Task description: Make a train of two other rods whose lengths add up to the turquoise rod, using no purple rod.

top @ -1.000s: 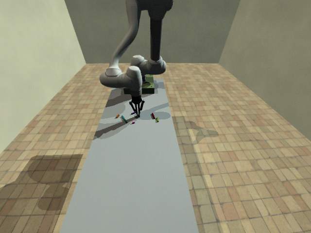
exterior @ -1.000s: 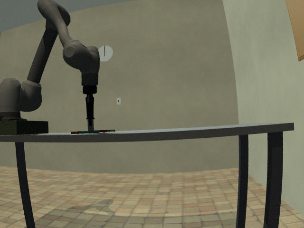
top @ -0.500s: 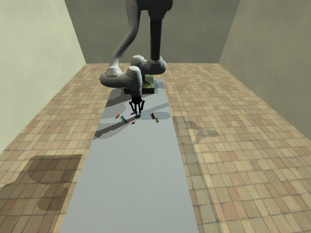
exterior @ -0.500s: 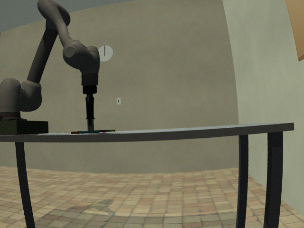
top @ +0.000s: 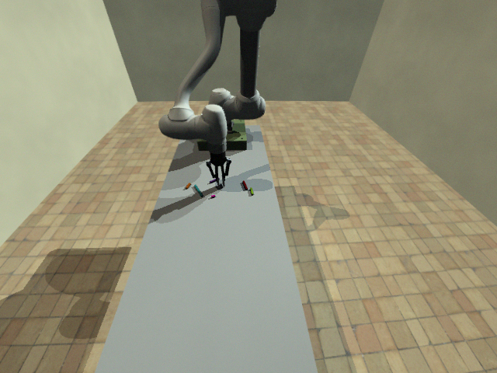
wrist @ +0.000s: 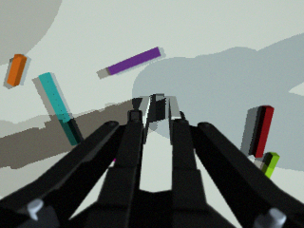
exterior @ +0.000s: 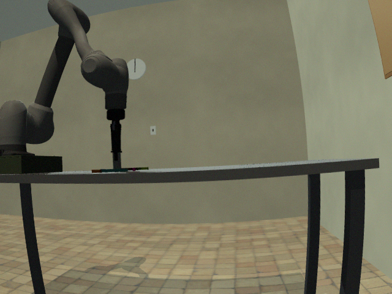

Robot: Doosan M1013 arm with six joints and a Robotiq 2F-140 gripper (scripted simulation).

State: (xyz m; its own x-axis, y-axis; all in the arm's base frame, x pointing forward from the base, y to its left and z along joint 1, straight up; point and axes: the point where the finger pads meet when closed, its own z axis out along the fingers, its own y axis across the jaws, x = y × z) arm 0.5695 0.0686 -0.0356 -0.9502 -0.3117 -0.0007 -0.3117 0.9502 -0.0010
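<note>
And here the jaws stand narrowly apart around the grey rod (top: 220, 184) (wrist: 159, 108) on the worktop (top: 208, 280) (exterior: 221, 174) (wrist: 214, 28), grip impossible to tell, presumably because three plus the red rod's (top: 245, 185) (wrist: 266, 128) seven matches turquoise.

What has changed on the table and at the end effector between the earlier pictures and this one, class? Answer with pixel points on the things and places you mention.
Nothing visibly changed. The end effector (top: 220, 185) (exterior: 117, 167) (wrist: 159, 106) stayed low at the same spot, and the orange rod (top: 187, 186) (exterior: 96, 171) (wrist: 16, 69), turquoise rod (top: 197, 189) (exterior: 109, 170) (wrist: 54, 97) and red rod (top: 245, 185) (wrist: 264, 130) kept their places.
</note>
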